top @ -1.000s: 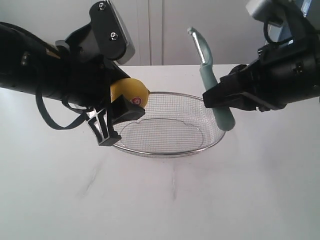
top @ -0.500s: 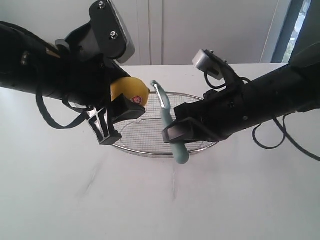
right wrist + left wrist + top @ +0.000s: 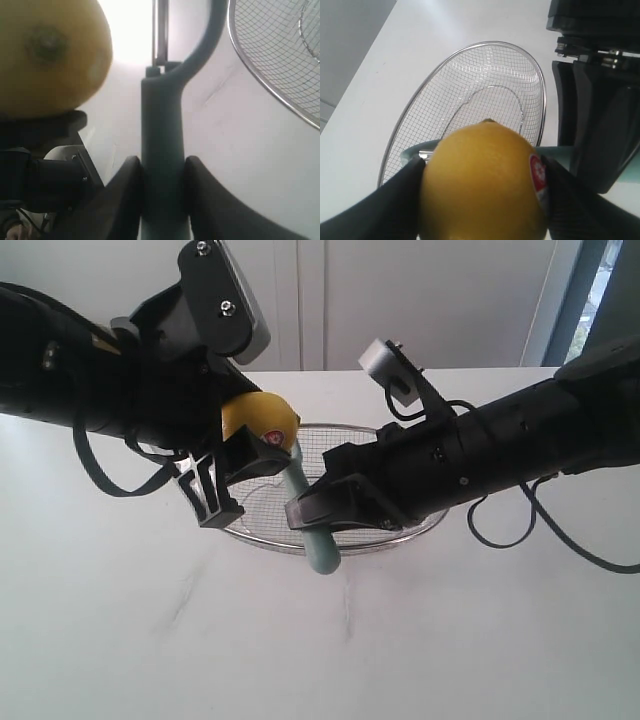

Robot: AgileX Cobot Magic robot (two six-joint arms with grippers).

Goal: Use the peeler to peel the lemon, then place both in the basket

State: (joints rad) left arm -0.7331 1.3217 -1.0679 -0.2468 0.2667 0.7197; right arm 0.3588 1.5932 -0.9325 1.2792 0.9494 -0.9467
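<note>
Your left hand [image 3: 240, 468] pinched the lemon [image 3: 258, 424] | right hand [image 3: 320, 511] clamped the peeler [image 3: 322, 554], axis near-upright, blade end up beside lemon, over the basket [image 3: 405, 531]

The basket [image 3: 264, 511] rests on the white table [image 3: 150, 640].

Peeler [image 3: 322, 554] beside lemon [image 3: 258, 420], above basket [image 3: 345, 427]

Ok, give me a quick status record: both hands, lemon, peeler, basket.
left hand: shut on lemon, held in the air
right hand: shut on peeler handle
peeler: blade head up beside lemon; contact cannot be told
lemon: skin looks whole, sticker on
basket: on table, neither item inside
</note>
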